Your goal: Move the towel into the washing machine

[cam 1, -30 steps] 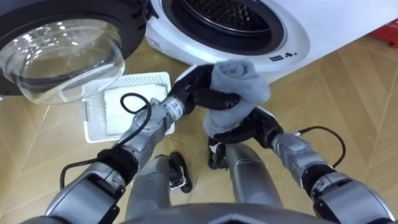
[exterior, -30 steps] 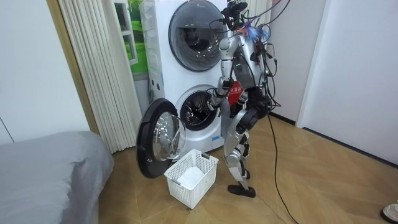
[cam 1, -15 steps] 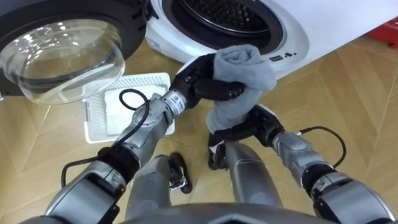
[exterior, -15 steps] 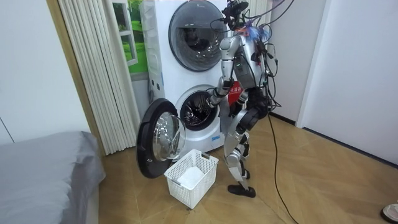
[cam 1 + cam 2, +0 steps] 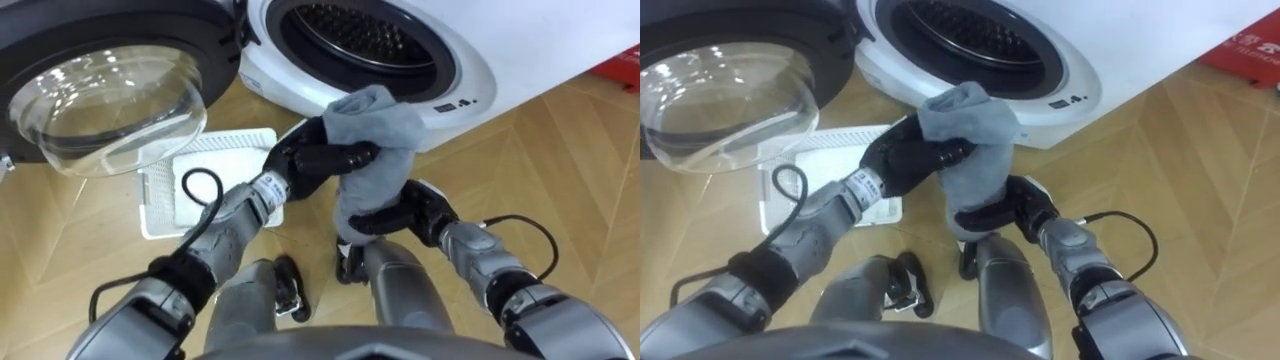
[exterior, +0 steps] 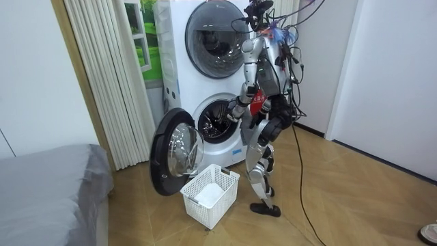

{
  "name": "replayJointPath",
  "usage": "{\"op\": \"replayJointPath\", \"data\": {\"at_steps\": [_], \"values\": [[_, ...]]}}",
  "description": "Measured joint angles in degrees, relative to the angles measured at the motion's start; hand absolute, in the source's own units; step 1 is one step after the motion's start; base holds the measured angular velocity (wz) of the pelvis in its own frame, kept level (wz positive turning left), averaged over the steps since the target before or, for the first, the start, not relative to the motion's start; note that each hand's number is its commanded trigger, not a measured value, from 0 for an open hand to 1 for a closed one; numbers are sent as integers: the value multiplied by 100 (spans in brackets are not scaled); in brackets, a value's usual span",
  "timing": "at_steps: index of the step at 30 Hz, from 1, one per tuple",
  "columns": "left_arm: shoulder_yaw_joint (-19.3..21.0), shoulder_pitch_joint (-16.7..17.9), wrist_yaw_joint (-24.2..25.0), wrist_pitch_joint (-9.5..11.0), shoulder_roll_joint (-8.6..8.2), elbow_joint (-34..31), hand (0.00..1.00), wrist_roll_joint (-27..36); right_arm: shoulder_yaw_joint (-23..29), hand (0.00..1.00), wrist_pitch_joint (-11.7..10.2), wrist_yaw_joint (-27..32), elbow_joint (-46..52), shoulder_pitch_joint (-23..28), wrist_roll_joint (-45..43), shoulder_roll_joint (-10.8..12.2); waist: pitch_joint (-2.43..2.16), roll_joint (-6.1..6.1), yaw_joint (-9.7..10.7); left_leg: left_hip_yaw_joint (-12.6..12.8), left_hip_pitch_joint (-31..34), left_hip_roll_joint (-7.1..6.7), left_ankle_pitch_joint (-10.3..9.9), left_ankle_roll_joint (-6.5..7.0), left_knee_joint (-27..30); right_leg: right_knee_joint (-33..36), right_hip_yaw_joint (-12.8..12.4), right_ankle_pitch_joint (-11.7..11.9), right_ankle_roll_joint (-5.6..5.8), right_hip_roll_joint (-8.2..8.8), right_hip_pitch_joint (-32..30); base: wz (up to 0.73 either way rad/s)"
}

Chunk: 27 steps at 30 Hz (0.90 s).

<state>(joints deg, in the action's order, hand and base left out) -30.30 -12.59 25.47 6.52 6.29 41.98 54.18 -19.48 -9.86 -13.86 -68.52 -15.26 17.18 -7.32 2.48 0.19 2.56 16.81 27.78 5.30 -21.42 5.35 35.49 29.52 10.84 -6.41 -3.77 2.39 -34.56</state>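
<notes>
Around you, item by item:
- One white lattice-sided laundry basket (image 6: 222, 203), standing on the floor with something white lying in it.
- Herringbone wood floor (image 6: 355, 205).
- One bed under a grey cover (image 6: 48, 184), at the room view's left.
- One cream pleated curtain (image 6: 113, 82), hanging behind the bed.
- Plain white wall (image 6: 396, 75), at the room view's right.

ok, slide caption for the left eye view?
Grey towel gripped by left hand, right hand still closing around it, before the open washing machine, white basket on the floor nearby.

Both our arms forward, elbows bent: left hand (image 5: 310, 160) above, right hand (image 5: 402, 214) just beneath, fingers of each curled.
</notes>
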Motion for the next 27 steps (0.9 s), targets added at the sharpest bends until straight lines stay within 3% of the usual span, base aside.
{"op": "replayJointPath", "data": {"at_steps": [7,12,13,14,22,27], "values": [[-7,123,4,-182,13,5,100,707,61,100,3,35,42,-35,-368,18,-37,85,-97,-20,10,-5,28,-14,-81,-68,41,3,-6,-5,-4,0],[96,170,25,-255,6,139,100,1106,48,100,162,72,217,-2,-420,-3,-38,86,-143,-20,60,-7,29,-15,-96,-69,40,6,-9,-8,-68,0],[101,170,28,-255,6,166,93,1141,49,100,183,72,224,-2,-423,-3,-38,86,-144,-19,59,-8,29,-15,-98,-71,40,6,-9,-8,-68,0],[152,171,30,-259,6,206,0,1151,50,100,211,72,225,0,-433,-3,-38,86,-144,-19,58,-8,29,-15,-99,-71,39,6,-9,-7,-68,0],[472,204,-83,-412,22,308,0,1144,85,100,250,437,212,45,-658,18,-36,91,-205,-26,46,-11,52,-36,-145,-97,49,15,-21,-9,-57,0],[1035,200,-533,-444,-68,311,0,714,351,100,361,810,144,45,-767,29,-34,156,-460,-91,63,-13,117,-87,-228,-171,196,51,-80,0,-43,4]]}}
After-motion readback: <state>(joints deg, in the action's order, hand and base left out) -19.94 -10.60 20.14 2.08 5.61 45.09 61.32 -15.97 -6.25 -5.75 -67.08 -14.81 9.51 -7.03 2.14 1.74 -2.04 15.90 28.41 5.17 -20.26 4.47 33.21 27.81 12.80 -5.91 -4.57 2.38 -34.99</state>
